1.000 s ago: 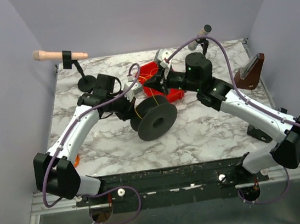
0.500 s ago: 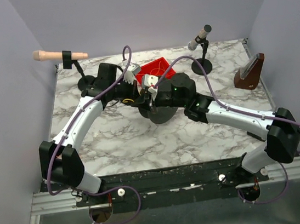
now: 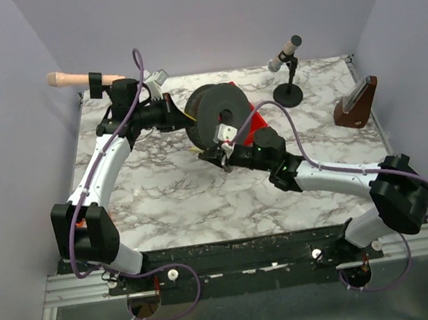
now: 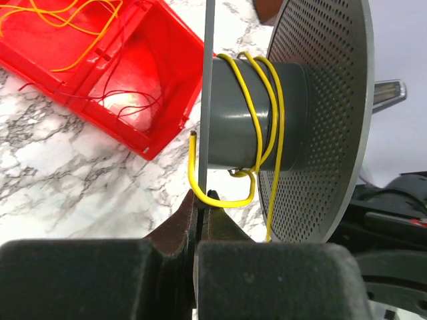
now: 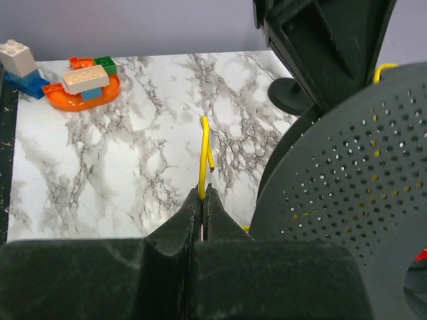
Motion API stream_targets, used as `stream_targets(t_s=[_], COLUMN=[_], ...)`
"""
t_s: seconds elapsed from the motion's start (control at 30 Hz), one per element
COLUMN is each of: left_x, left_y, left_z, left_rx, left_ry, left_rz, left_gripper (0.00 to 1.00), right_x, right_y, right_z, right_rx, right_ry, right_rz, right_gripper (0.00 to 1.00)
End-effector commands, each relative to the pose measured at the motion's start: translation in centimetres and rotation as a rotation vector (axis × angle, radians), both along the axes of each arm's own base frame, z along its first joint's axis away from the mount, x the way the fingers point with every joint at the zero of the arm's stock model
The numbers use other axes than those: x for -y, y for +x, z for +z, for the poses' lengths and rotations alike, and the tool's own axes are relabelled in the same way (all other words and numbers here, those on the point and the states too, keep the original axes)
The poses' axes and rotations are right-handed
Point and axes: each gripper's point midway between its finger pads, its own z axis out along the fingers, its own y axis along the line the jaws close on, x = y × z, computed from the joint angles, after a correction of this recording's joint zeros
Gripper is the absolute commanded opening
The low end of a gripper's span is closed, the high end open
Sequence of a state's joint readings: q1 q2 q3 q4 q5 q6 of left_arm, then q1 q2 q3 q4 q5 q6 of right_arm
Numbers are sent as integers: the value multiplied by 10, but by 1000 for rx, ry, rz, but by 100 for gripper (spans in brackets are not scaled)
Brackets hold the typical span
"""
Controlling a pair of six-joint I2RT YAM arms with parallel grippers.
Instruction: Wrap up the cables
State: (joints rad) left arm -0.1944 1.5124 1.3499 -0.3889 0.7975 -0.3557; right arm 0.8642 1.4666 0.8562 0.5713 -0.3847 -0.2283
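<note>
You had about 3 turns of the yellow cable (image 4: 267,100) on the hub of the spool (image 4: 230,113), so I judged the wrapping begun but far from finished. Your left gripper (image 4: 200,200) was clamped on the spool's near flange. Your right gripper (image 5: 202,197) was closed tight on a stretch of cable just beside the spool. More cables (image 4: 60,13) lay loose in the red bin (image 4: 127,73), not yet wound.

white-shelled arms (image 3: 99,171) with black joints (image 3: 399,199), purple cords (image 3: 138,59) looped along each, and matte black claw fingers (image 5: 175,230).
</note>
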Motion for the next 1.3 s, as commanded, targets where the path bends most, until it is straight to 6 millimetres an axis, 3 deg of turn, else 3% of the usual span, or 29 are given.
stream_targets(t_s=[0.0,0.23,0.4,0.57,0.77,0.97,1.07,1.27], left_x=[0,-8,-8,-7,-10,-8,-7,-8], left_y=[21,17,11,15,19,23,27,30], left_z=[71,96,104,115,110,65,63,78], left_rx=[181,216,218,236,249,182,179,225], left_ry=[-133,-160,-175,-201,-187,-212,-263,-291], left_rz=[17,10,8,16,45,77,102,115], left_gripper=[0,0,0,0,0,0,0,0], right_x=[-1,23,45,49,64,105,114,125], right_y=[-20,-6,12,27,40,68,83,99], right_z=[-23,-33,-25,-17,-7,-12,-16,-33], right_rx=[-87,-125,-209,-303,-435,-639,-731,-972], right_ry=[30,118,288,416,585,771,830,995], right_rz=[16,-108,-218,-267,-363,-628,-713,-782], right_gripper=[1,4,7,10,11,10,8,5])
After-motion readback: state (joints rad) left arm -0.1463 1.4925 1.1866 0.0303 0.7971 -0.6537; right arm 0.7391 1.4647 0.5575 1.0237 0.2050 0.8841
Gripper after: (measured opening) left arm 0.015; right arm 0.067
